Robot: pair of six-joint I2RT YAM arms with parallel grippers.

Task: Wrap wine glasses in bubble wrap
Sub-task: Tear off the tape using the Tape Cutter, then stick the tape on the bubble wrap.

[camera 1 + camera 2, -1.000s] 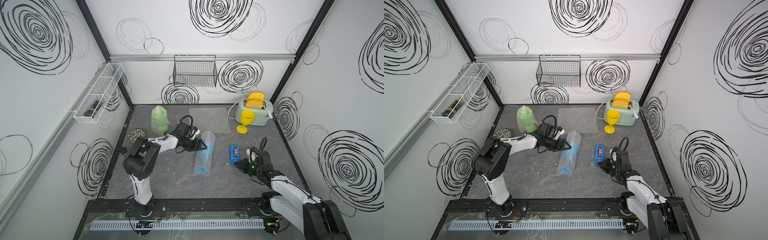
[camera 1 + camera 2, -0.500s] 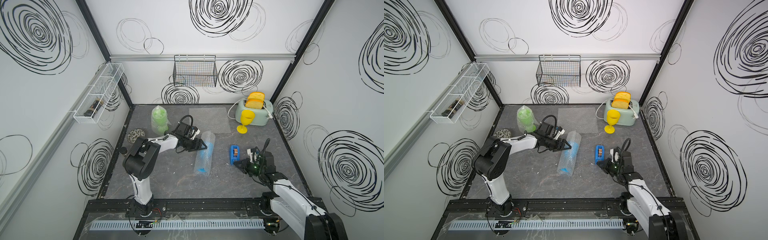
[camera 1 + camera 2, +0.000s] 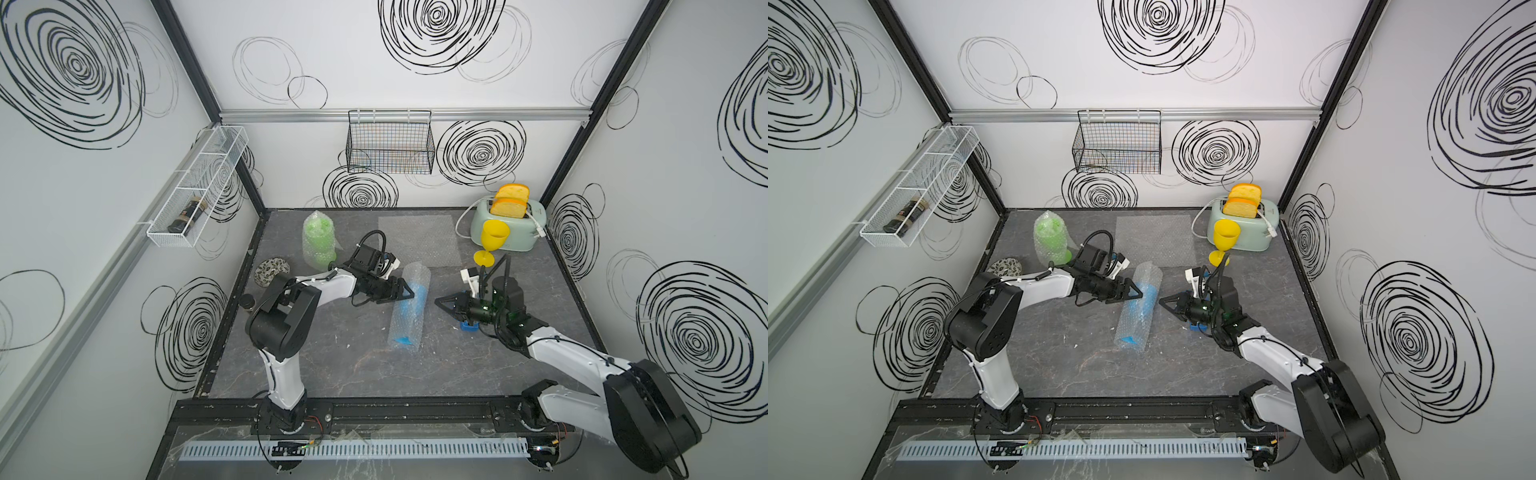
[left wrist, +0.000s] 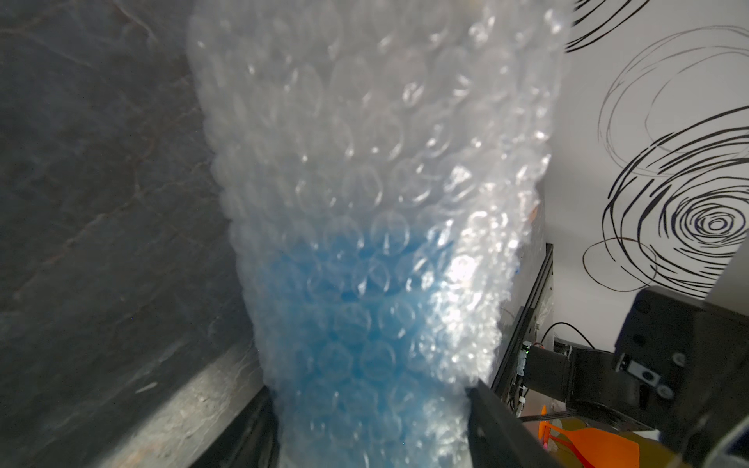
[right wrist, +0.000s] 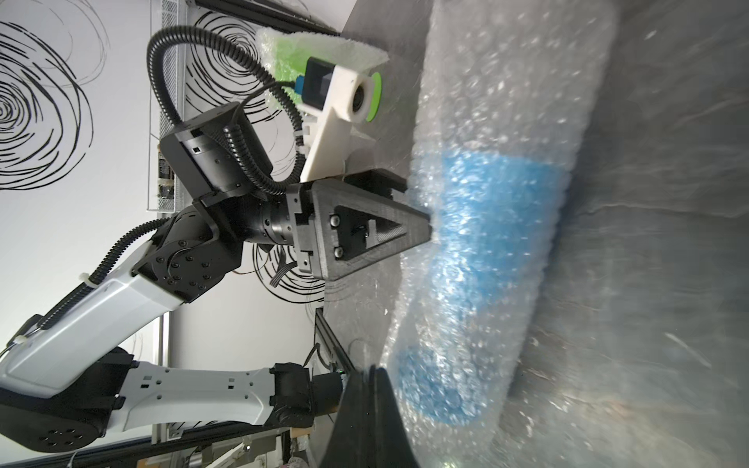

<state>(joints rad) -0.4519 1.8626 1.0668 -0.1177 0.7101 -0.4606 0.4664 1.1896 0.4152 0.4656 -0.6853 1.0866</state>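
No word, brand or number can be read in any view. The dark bottle [image 3: 185,215] lying in the white wire shelf [image 3: 166,239] on the wall carries a pale label, but in both top views it is too small to make out, and in the right wrist view it is blurred. The walls [image 3: 415,83] bear only black scribbled swirls, which spell nothing.

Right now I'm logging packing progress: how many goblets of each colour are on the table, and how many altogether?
Lime green plastic stemmed goblet, wrapped: 1
Blue plastic stemmed goblet, wrapped: 1
Yellow plastic stemmed goblet, bare: 1
Total: 3
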